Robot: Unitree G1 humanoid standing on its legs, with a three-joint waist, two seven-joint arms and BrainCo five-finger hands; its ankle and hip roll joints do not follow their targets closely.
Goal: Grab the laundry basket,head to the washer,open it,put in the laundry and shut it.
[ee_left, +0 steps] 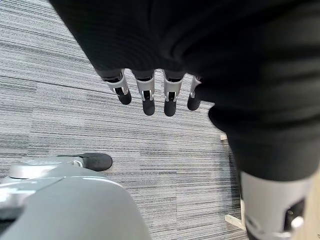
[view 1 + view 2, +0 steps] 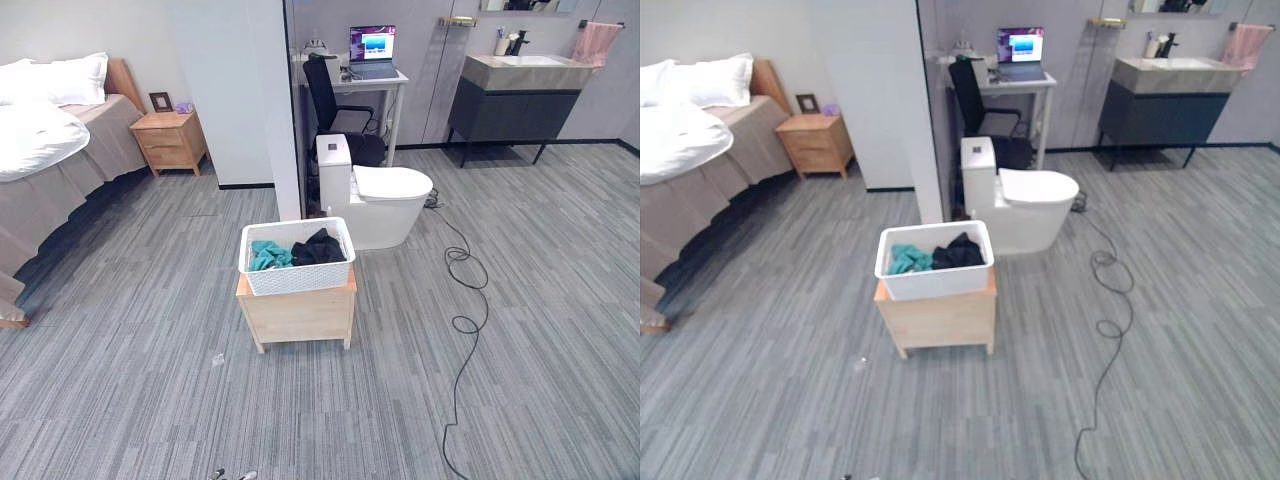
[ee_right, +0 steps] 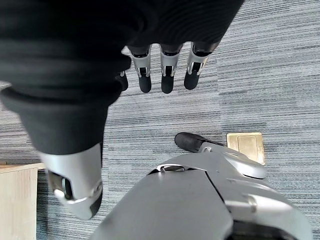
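At the far left a bed [image 2: 50, 150] with white pillows runs along the wall, and a wooden nightstand [image 2: 170, 140] stands beside its head. In the middle of the grey floor [image 2: 120, 350] a small wooden cabinet [image 2: 297, 312] carries the white laundry basket [image 2: 297, 258]. The basket sits upright on the cabinet's top, its long axis running left to right across the view, one long side facing the robot. Inside it lie a teal garment [image 2: 268, 255] on the left and a dark garment [image 2: 318, 248] on the right, touching each other.

Just behind the basket, to its right, stands a white toilet [image 2: 375, 195], its bowl pointing right. Behind that a black office chair [image 2: 335, 100] faces a small worktop [image 2: 375, 80] with an open laptop [image 2: 372, 50]. At the far right a dark vanity with a basin [image 2: 520, 95] stands against the wall, with a pink towel [image 2: 597, 42] hanging above its right end.

The left hand [image 1: 155, 92] hangs above the floor, its fingers straight and relaxed, holding nothing. The right hand [image 3: 162, 75] hangs likewise, fingers extended and empty, near a brass floor plate [image 3: 245, 145].
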